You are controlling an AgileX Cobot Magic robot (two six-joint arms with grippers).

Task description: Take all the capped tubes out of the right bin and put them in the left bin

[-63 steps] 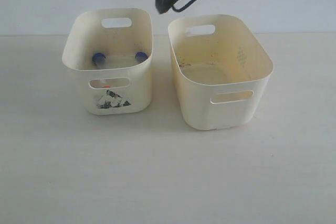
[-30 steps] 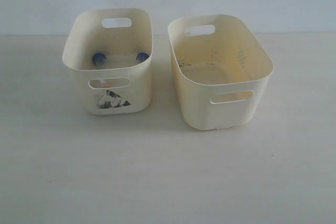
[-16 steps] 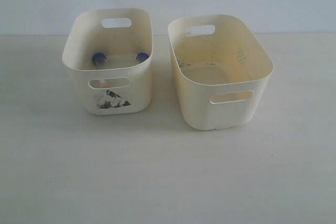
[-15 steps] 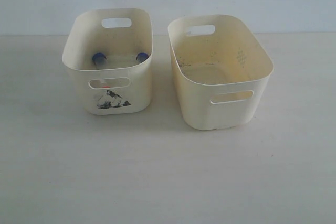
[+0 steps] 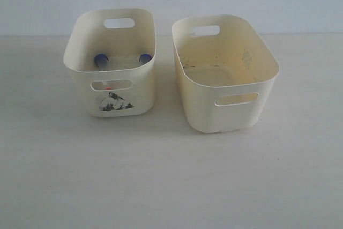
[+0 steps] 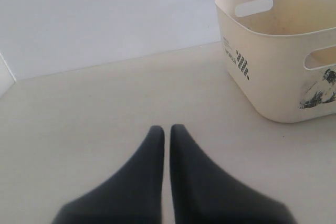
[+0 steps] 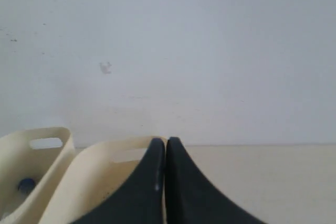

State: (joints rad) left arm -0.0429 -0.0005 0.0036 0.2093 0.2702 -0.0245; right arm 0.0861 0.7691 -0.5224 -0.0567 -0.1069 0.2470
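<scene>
The arm above the bins a moment ago has left the exterior view. We find the right bin (image 5: 236,112) bare and the capped tubes (image 5: 101,59) in the left bin (image 5: 142,96). Left jaws and right jaws sit together, holding nothing. We judge the transfer complete.

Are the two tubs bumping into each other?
Apart. The exterior view shows a strip of table running between the left bin and the right bin, from their rims down to their bases.

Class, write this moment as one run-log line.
right bin: no tubes seen | left bin: blue cap, blue cap, orange cap | left gripper: shut | right gripper: shut
</scene>
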